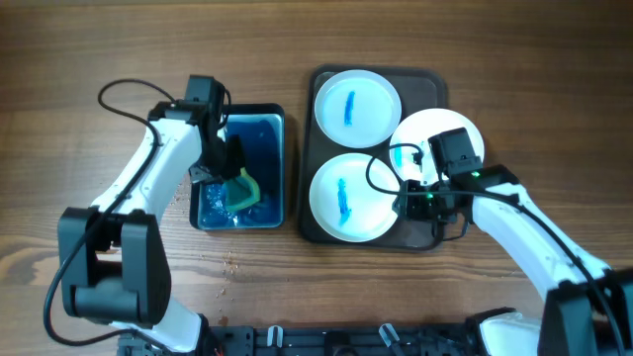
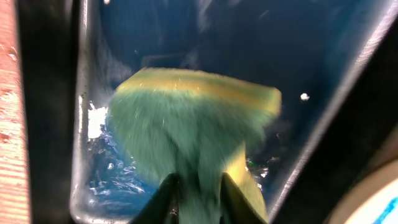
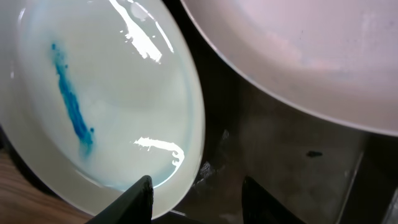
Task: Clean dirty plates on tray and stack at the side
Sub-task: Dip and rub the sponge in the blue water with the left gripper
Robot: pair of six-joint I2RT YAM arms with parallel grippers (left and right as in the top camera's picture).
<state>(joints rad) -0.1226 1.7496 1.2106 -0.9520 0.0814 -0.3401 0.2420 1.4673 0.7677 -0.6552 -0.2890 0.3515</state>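
— What is being carried on the brown tray point(image 1: 425, 81)?

— Three round, shallow, glossy white plates are being carried on it. The far plate point(image 1: 356, 107) and the near plate point(image 1: 351, 196) are each being marked by a blue streak. The third plate point(image 1: 420, 129), at the right, is being partly hidden by the arm. The tray itself, dark, rectangular, round-cornered and rimmed, is lying on the wood-grained surface point(image 1: 99, 49).

— How is the right tool point(image 3: 199, 196) being held?

— It is being held released, its fingers apart with nothing between them. It is hanging over the bare tray floor, just beside the near plate's rim.

— And the left tool point(image 2: 198, 202)?

— It is being clenched on a soft sponge point(image 2: 193, 118), green-faced with a yellow edge, which is being pinched and bent.

— Where is that being done?

— Over the black tub point(image 1: 281, 119) just beside the tray. It is a smaller rectangle with shiny walls, in which blue liquid point(image 1: 259, 148) is being held.
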